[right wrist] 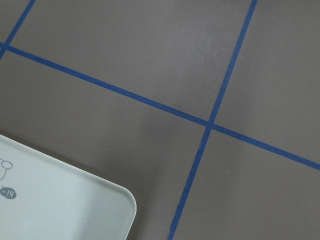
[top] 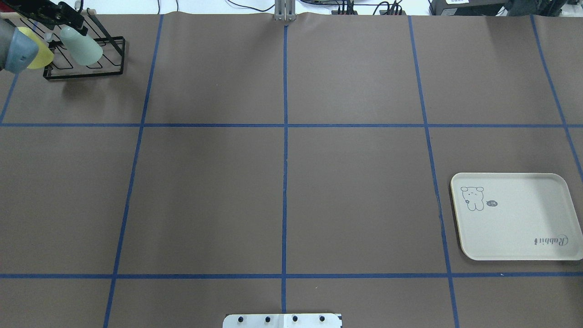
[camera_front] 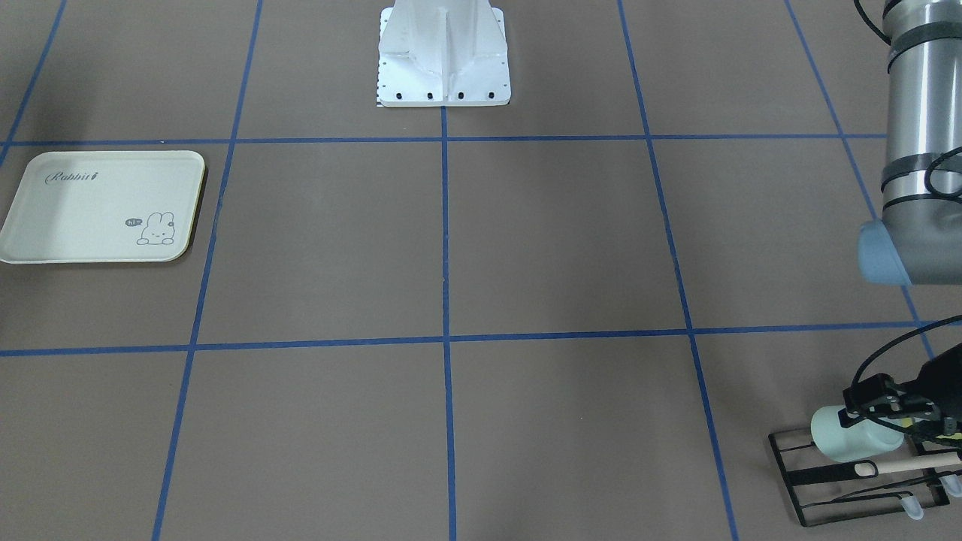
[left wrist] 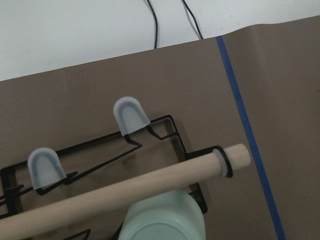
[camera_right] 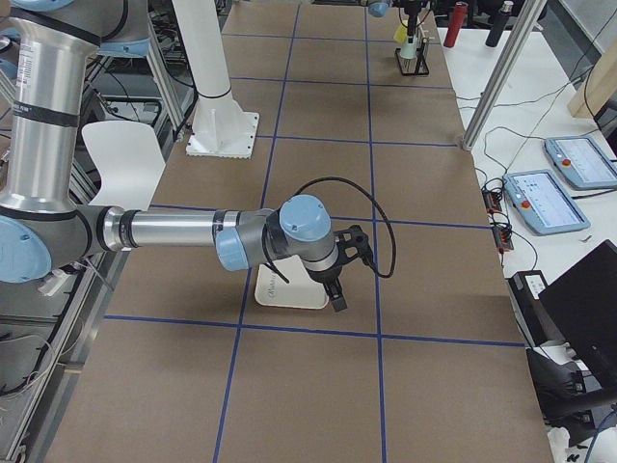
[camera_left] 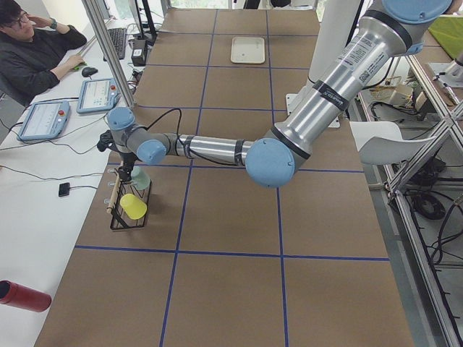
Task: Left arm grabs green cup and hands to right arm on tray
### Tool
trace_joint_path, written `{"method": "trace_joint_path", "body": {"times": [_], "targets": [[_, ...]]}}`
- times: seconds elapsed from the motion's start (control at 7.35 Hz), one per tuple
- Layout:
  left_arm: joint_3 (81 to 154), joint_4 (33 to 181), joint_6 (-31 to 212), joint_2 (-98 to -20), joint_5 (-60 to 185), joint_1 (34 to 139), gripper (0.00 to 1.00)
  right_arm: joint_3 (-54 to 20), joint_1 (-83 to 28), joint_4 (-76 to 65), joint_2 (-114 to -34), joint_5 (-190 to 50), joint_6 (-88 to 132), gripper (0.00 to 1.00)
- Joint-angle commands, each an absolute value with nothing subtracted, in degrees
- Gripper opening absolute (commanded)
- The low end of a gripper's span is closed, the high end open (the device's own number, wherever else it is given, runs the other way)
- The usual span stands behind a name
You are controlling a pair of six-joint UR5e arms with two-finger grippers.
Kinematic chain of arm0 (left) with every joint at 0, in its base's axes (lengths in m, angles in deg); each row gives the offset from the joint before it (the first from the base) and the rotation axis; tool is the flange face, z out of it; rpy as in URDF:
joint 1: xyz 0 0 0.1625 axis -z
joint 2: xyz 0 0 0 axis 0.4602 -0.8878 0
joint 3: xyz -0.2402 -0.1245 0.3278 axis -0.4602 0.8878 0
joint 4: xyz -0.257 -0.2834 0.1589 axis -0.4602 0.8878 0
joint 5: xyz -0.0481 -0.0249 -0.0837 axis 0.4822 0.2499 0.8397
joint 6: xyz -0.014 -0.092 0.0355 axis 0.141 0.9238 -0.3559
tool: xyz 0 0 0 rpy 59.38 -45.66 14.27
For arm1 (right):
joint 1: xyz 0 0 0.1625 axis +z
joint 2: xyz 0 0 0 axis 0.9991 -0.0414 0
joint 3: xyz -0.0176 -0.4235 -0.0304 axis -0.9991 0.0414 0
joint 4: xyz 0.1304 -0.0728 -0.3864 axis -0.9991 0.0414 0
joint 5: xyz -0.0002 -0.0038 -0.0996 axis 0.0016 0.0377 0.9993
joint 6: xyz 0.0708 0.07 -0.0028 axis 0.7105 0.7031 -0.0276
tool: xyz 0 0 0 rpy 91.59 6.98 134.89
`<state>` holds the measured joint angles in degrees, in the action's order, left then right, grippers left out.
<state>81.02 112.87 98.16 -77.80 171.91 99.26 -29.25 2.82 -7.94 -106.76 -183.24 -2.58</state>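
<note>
The green cup (camera_front: 845,442) sits tilted on a black wire rack (camera_front: 808,481) at the table's far left corner; it also shows in the overhead view (top: 86,48). My left gripper (camera_front: 894,406) is right at the cup's upper end, fingers either side of it and seemingly open. The left wrist view shows the cup's round bottom (left wrist: 165,222) just below a wooden rod (left wrist: 125,192). The cream tray (top: 524,228) lies flat and bare on the right side. My right gripper (camera_right: 339,285) hangs just above the tray's edge (camera_right: 280,294); it is open.
A pale yellow cup (top: 40,57) sits on the same rack (top: 114,59) beside the green one. The rack has capped pegs (left wrist: 131,116). The white robot base (camera_front: 443,52) stands at the middle of the near edge. An operator sits at the side desk (camera_left: 36,50).
</note>
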Motion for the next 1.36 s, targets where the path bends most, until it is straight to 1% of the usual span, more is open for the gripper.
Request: {"method": "trace_joint_path", "body": {"times": [0.0, 0.27, 0.54, 0.82, 1.22], "targets": [[80.1, 113.8, 98.0, -77.9, 171.9, 98.8, 1.00, -28.9, 2.8, -7.9, -106.6, -183.2, -2.6, 1.00], [80.1, 113.9, 98.0, -77.9, 171.8, 98.1, 1.00, -28.8, 2.8, -7.9, -106.5, -183.2, -2.4, 1.00], [80.2, 114.0, 97.9, -77.9, 171.8, 97.9, 0.95, -28.8, 2.8, -7.9, -106.5, -183.2, -2.4, 1.00], [80.2, 114.0, 97.8, -77.9, 171.2, 97.9, 0.92, -28.8, 2.8, -7.9, -106.5, -183.2, -2.4, 1.00], [80.2, 114.0, 97.8, -78.3, 169.1, 98.0, 0.92, -28.8, 2.8, -7.9, -106.4, -183.2, -2.4, 1.00]]}}
